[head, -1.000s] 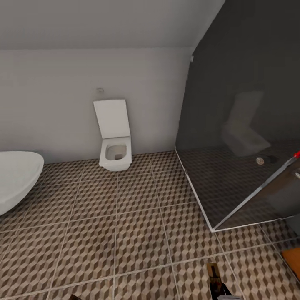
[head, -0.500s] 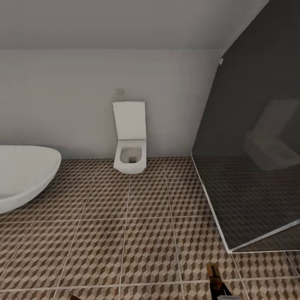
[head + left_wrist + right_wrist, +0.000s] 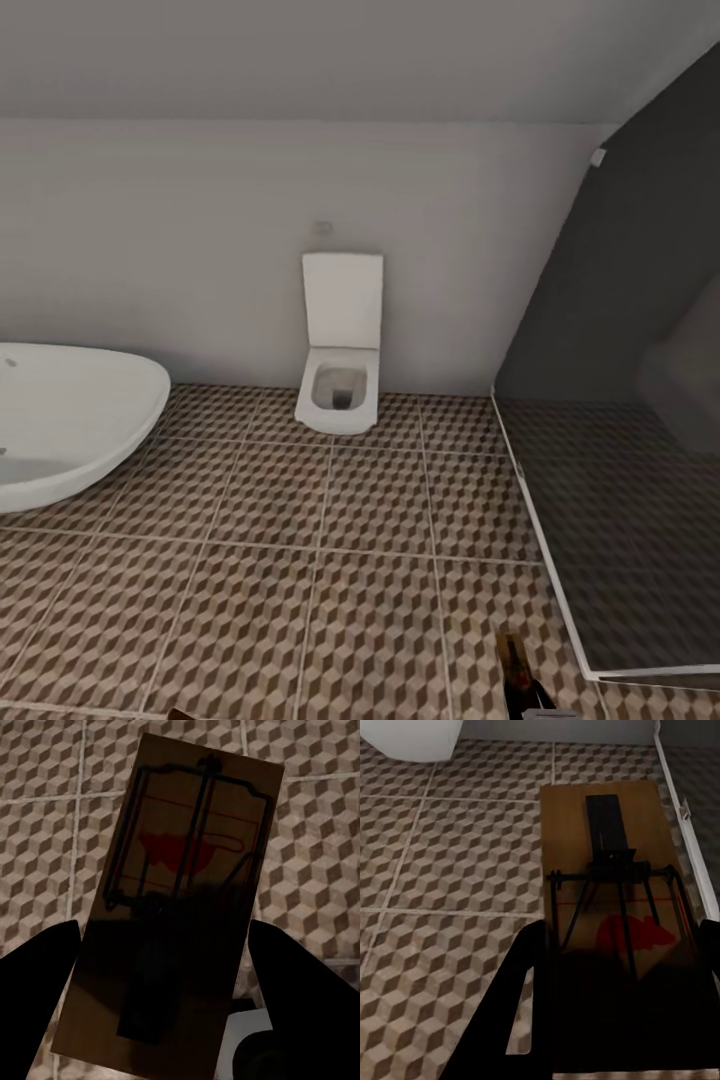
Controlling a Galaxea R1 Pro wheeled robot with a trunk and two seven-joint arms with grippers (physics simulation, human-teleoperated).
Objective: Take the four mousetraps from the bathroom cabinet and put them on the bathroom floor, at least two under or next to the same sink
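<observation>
One mousetrap, a tan board with dark wire and a red mark, is clamped in my left gripper above the cube-patterned bathroom floor. Another mousetrap is clamped in my right gripper, also over the floor. In the head view this second mousetrap pokes up at the bottom edge from the right gripper. The patterned floor spreads ahead. The cabinet and the sink are out of view.
A white toilet with its lid up stands against the far wall. An oval white bathtub sits at the left. A dark glass shower screen with a white floor rail closes off the right side.
The camera has turned left, so the whole picture shifts right: more of the bathtub shows, and the orange corner at the lower right has left the view. Both grips are unchanged.
</observation>
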